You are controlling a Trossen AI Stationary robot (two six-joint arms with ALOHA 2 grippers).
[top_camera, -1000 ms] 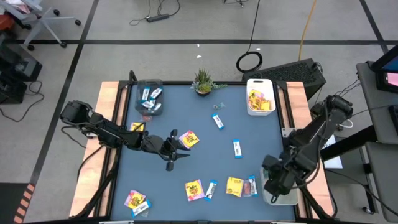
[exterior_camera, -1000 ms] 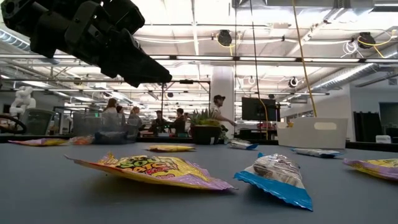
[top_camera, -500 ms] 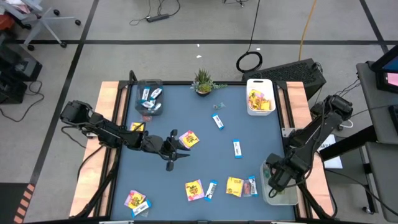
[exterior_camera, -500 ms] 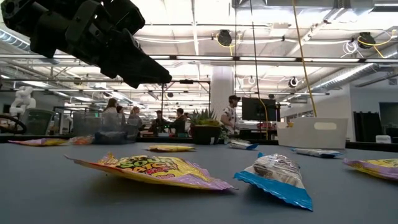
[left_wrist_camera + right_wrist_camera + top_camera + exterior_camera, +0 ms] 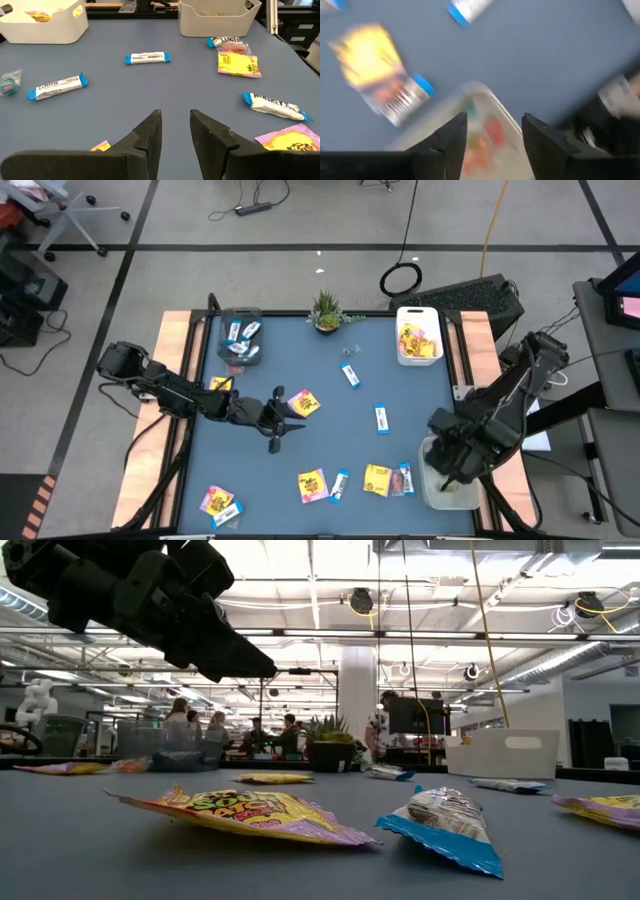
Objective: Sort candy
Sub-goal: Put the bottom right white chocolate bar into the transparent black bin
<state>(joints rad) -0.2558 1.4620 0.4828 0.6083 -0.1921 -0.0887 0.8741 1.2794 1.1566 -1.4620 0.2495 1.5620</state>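
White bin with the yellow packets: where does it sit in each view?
High: white bin at the table's far right corner.
Low: right side, in the background.
Left wrist: upper left corner.
Right wrist: upper right edge, only a corner.
Landmark: potted plant, left of the bin in the high and low views.

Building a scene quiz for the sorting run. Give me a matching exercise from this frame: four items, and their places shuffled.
Items:
1. potted plant
2. clear tub
3. white bin
4. right gripper

Places:
A. far right corner of the table, yellow packets inside
B. over the container at the table's near right edge, fingers apart
C. middle of the far edge
D. far left corner, blue-and-white bars inside

Pairs: 1-C, 2-D, 3-A, 4-B
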